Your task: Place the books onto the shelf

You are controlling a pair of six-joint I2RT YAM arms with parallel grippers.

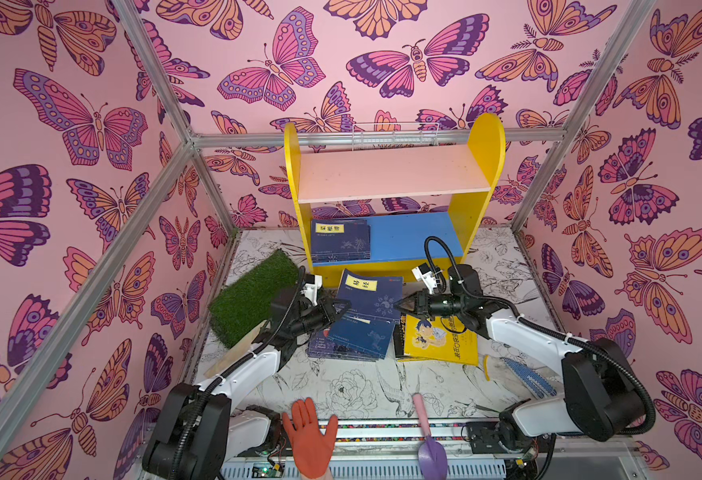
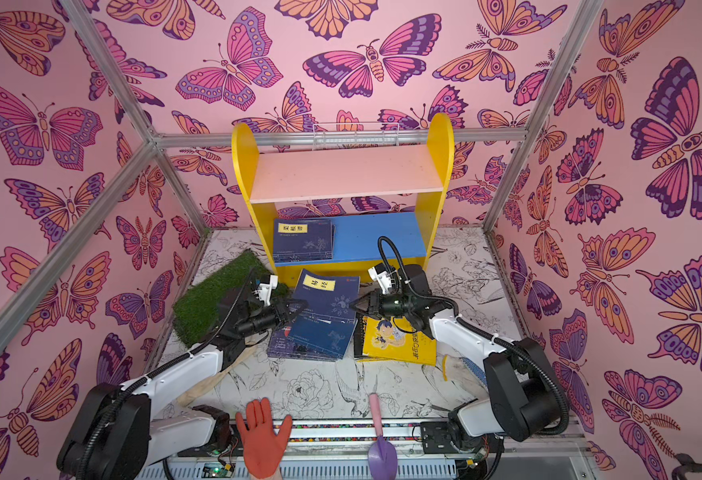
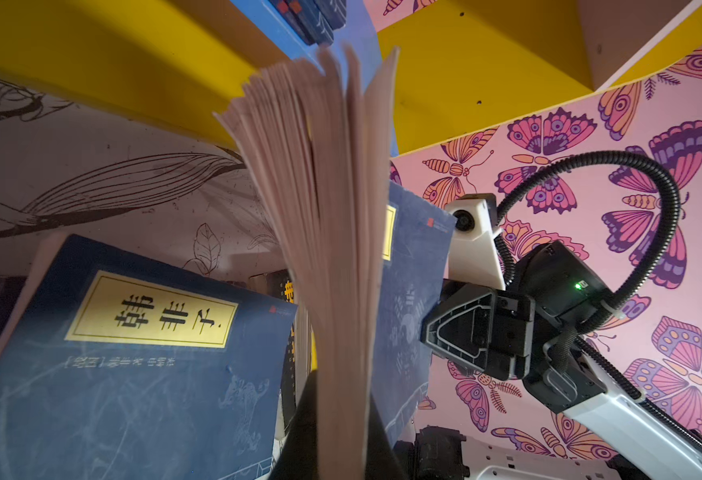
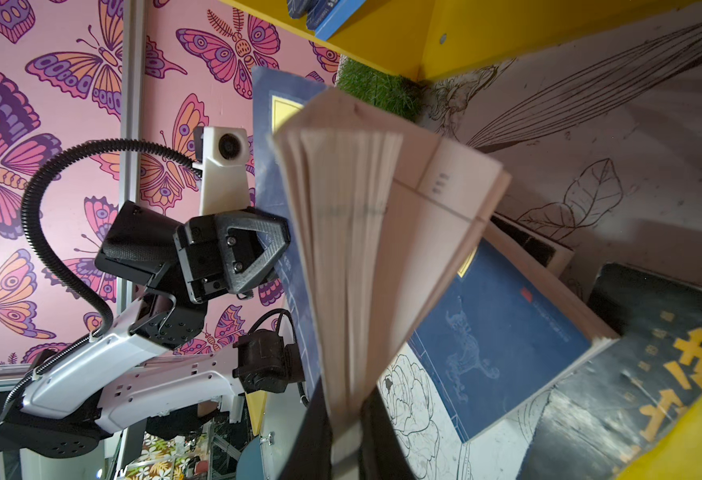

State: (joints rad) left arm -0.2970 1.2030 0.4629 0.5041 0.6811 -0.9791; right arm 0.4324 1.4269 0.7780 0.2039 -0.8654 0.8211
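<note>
Both grippers hold one navy book (image 1: 370, 297) with a yellow label tilted above the table, just in front of the shelf (image 1: 484, 141). My left gripper (image 1: 341, 309) is shut on its left edge, and my right gripper (image 1: 399, 307) pinches the right edge. In the wrist views the fanned pages (image 3: 320, 208) (image 4: 353, 228) run between each pair of jaws (image 3: 343, 415) (image 4: 347, 415). Navy books (image 1: 341, 241) lie flat at the left of the blue lower board. More navy books (image 1: 357, 336) are piled under the held one. A yellow cartoon book (image 1: 436, 338) lies to their right over a black book (image 4: 653, 365).
A green turf mat (image 1: 253, 295) lies left of the shelf, with a wooden piece (image 1: 237, 349) under my left arm. At the front edge are an orange glove (image 1: 310, 432) and a purple trowel (image 1: 430, 449). A blue dotted glove (image 1: 528, 378) is at the right. A white wire rack (image 1: 395, 135) stands behind the shelf.
</note>
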